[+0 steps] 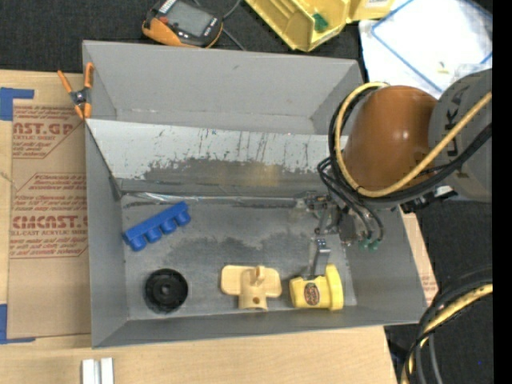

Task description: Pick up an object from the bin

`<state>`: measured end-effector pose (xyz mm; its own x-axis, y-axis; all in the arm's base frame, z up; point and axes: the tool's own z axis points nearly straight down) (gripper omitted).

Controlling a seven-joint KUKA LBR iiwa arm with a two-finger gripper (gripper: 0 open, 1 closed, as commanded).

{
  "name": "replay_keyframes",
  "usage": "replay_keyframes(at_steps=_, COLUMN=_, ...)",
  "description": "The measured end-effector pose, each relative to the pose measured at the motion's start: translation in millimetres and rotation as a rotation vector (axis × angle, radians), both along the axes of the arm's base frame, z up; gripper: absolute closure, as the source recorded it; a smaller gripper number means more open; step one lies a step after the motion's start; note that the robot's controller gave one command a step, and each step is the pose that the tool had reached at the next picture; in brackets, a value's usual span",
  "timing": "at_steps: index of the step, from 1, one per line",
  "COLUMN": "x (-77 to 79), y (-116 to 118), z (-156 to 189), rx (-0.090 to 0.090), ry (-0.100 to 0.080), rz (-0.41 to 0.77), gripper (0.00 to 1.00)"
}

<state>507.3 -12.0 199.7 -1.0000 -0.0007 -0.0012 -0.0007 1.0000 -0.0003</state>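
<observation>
**Mia:** Where is the gripper (321, 256)?

**Ben:** It hangs over the front right part of the bin (216, 94), just above a small yellow thing (318, 289). The yellow thing lies near the front wall. A tan piece (250, 285) lies just beside it.

**Mia:** Is the gripper apart or together?

**Ben:** I cannot tell. It looks thin and dark from up here. I see nothing held in it.

**Mia:** How would the yellow thing feel?

**Ben:** I think it is hard and light, like a plastic toy. It looks smooth and round, so it could slip or roll. I would grab it across the middle, on its two long sides, and not on the round ends.

**Mia:** Would it break?

**Ben:** I don't think so. It looks tough.

**Mia:** Does it say anything?

**Ben:** It has a brown oval label (310, 294) on one end. The words are too small to read. The arm (472, 126) has big dark letters, but they are cut off.

**Mia:** What else is there?

**Ben:** A black round thing (166, 289) and a blue bumpy block (157, 226), well apart on the left.
</observation>
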Motion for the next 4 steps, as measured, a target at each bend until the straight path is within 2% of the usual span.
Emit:
replay_keyframes(at_steps=1, x=0.0, y=0.0, z=0.0, rx=0.000, ry=0.000, rz=0.000, gripper=0.00)
replay_keyframes(at_steps=2, x=45.3, y=-48.6, z=-28.4, rx=-0.002, ry=-0.004, rz=0.163, gripper=0.00)
replay_keyframes(at_steps=3, x=46.1, y=-50.2, z=-29.9, rx=-0.002, ry=-0.002, rz=0.167, gripper=0.00)
replay_keyframes(at_steps=4, x=59.9, y=-40.8, z=-44.7, rx=-0.003, ry=-0.005, rz=0.366, gripper=0.00)
